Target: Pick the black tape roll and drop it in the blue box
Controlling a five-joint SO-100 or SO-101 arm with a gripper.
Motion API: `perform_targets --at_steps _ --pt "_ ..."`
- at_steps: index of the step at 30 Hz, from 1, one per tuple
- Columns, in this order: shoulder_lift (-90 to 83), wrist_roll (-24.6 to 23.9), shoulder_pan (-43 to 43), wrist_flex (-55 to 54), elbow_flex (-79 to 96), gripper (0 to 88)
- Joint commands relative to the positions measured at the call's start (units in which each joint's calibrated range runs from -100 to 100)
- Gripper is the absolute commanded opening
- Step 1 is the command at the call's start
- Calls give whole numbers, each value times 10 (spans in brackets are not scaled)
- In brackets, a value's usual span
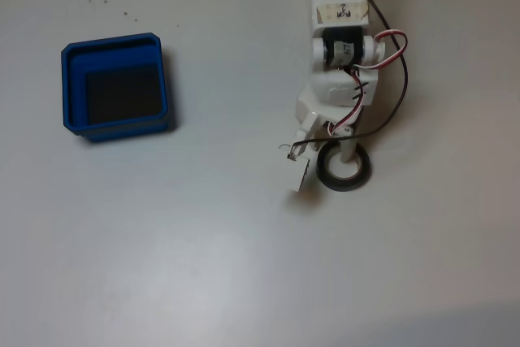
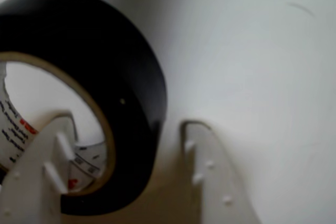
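Observation:
The black tape roll (image 1: 329, 175) lies flat on the white table at the right of the fixed view, right under the arm's tip. My gripper (image 1: 323, 164) straddles the roll's left wall, with one white finger (image 1: 347, 152) inside the ring and the other (image 1: 302, 173) outside it. In the wrist view the black tape roll (image 2: 105, 40) shows its pale core, and my gripper (image 2: 126, 127) is open. A narrow gap shows between the outer finger (image 2: 205, 166) and the tape. The blue box (image 1: 114, 45) with its dark floor stands far to the left.
The white arm (image 1: 341, 46) with red, white and black cables comes down from the top edge of the fixed view. A few small dark specks (image 1: 126, 12) lie on the table above the box. Bare white table stretches between the roll and the box.

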Motion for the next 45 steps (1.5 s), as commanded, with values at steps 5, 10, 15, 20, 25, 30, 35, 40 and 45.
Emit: perform_targets --at_steps 5,10,15,20,25,30,35,40,45 --pt "1 4 5 -3 -27 15" --pt "0 4 4 2 -27 18" --pt "-1 4 4 3 -27 13" --pt "-4 4 4 4 -27 12" --pt "-8 4 4 24 -32 12" --pt "-38 3 3 41 -32 12" --pt "-45 3 4 42 -32 12" --pt "-75 3 4 55 -32 12" --pt "-101 3 9 74 -33 12"
